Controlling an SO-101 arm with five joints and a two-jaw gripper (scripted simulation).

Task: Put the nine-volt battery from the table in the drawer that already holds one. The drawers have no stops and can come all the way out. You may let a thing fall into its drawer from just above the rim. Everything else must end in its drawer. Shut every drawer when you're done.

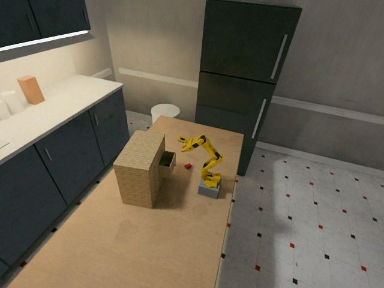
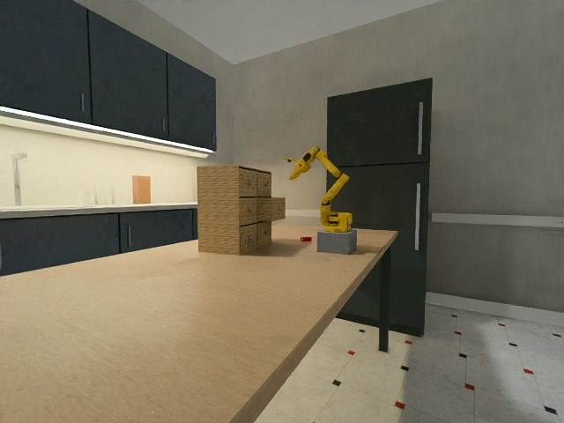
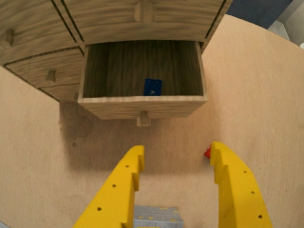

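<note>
The wooden cabinet [image 1: 133, 186] [image 2: 218, 209] [image 3: 33, 24] has one drawer [image 1: 165, 172] [image 2: 278, 208] [image 3: 142, 100] pulled out, in the middle row on the side toward the fridge. A small blue block [image 3: 153, 86] with a pale mark lies in it near the front wall. A small red block [image 1: 188, 165] [image 2: 305, 239] [image 3: 207, 152], which looks like the battery, lies on the table between the cabinet and the arm's base; my right finger partly covers it in the wrist view. My gripper [image 1: 180, 144] [image 2: 288, 168] [image 3: 177, 146] is open and empty, high above the table in front of the open drawer.
The arm stands on a grey block [image 1: 209, 190] [image 2: 337, 241] [image 3: 159, 216] near the table edge. The other drawer fronts in view look shut. A dark fridge [image 1: 235, 62] [image 2: 378, 131] stands beyond the table, and a white round bin [image 1: 165, 110] stands behind its far end.
</note>
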